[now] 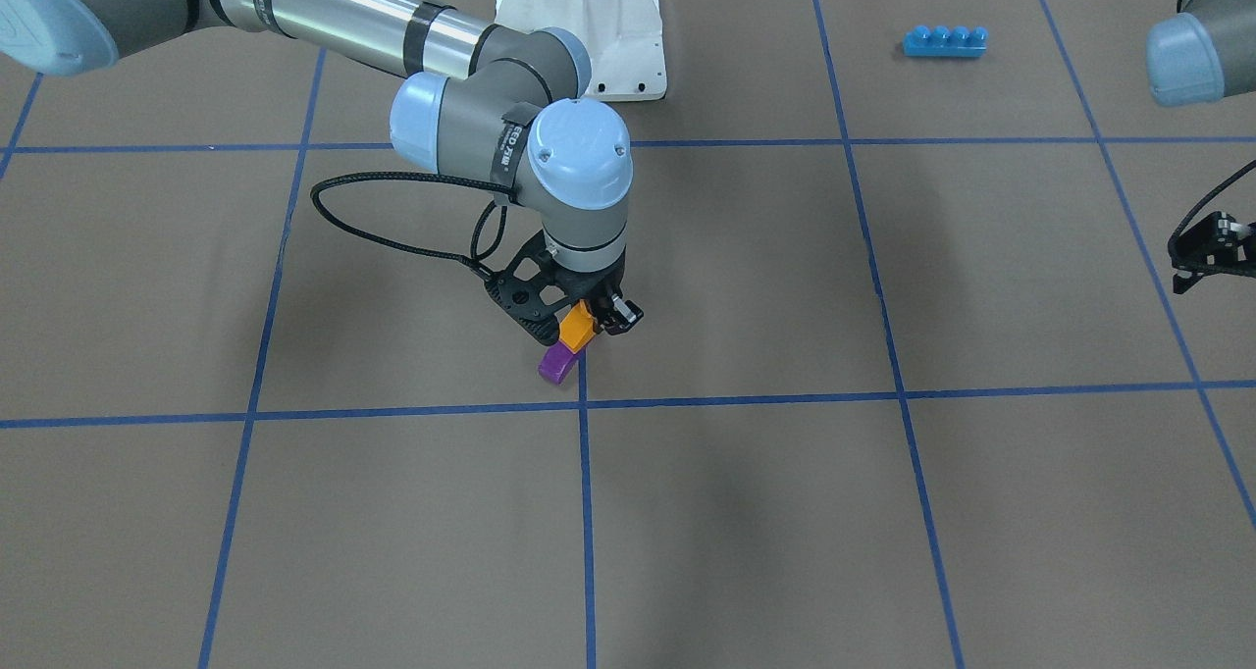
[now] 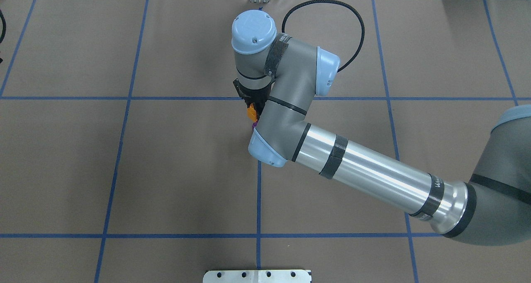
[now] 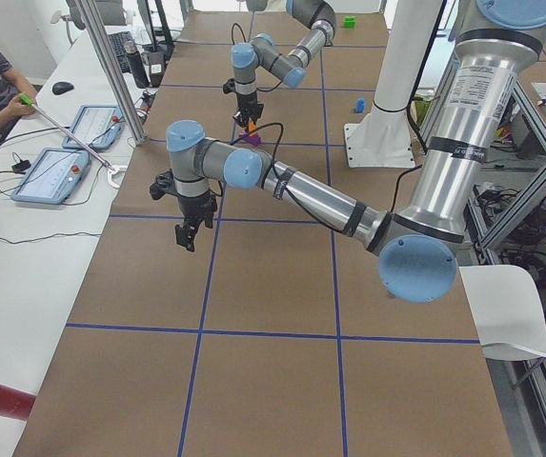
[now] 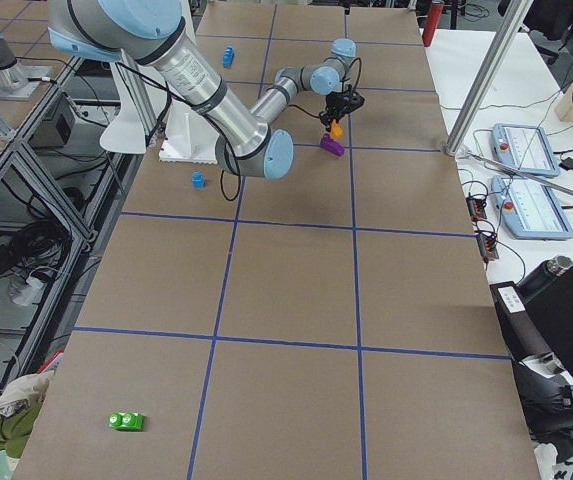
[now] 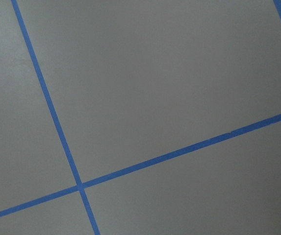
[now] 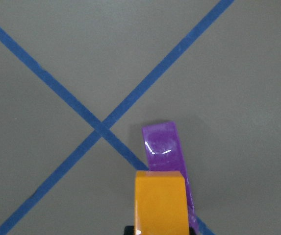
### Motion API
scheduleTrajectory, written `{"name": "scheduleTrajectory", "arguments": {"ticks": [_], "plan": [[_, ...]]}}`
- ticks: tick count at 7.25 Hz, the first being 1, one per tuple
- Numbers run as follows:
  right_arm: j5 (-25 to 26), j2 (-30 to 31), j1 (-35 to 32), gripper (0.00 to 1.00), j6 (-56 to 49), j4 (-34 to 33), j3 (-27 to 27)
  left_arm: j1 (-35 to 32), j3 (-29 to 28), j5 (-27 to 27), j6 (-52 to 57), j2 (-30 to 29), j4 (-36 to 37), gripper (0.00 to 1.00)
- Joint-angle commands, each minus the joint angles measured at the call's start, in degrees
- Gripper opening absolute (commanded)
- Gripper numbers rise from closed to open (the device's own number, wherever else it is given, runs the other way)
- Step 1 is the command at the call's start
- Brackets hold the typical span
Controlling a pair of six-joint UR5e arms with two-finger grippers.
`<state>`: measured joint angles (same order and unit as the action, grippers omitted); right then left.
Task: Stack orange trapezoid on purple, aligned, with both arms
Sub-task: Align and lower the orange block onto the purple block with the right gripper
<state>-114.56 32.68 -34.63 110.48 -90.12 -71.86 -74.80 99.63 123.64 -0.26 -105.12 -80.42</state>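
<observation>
Two arms, only the right one at the work. The right end effector [image 1: 581, 328] is clamped on the orange trapezoid [image 1: 578, 327], held just over the purple [image 1: 557, 363]; contact unclear. The purple lies on the desk [image 1: 746, 512] by a tape crossing. In the right wrist view its long axis runs out from under the orange, slightly skewed to the orange's edges, and the orange overlaps only its near end. Likely next: shift along that axis, square up, lower. The left end effector [image 1: 1202, 252] is well apart; it's open. The blue four-stud brick [image 1: 945, 41] is well off, not in the path.
</observation>
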Motion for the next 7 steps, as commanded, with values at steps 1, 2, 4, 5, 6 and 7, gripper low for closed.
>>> {"name": "scheduleTrajectory", "arguments": {"ticks": [1,2,4,5,6,7], "plan": [[-0.2,0.2,0.0,0.0,0.0,-0.2,-0.4,0.0,-0.1,0.0,0.0,0.1,-0.1,1.0],[-0.3,0.5,0.0,0.0,0.0,-0.1,-0.4,0.1,-0.1,0.0,0.0,0.1,-0.1,1.0],[-0.3,0.5,0.6,0.0,0.1,-0.1,-0.5,0.1,-0.1,0.0,0.0,0.0,-0.1,1.0],[-0.3,0.6,0.6,0.0,0.1,-0.2,-0.4,0.1,-0.1,0.0,0.0,0.1,-0.1,1.0],[-0.3,1.0,0.5,0.0,0.1,-0.2,-0.5,0.1,-0.1,0.0,0.0,0.0,-0.1,1.0],[-0.3,1.1,0.4,0.0,0.0,-0.2,-0.4,0.1,0.1,0.0,0.0,0.0,-0.1,1.0]]}}
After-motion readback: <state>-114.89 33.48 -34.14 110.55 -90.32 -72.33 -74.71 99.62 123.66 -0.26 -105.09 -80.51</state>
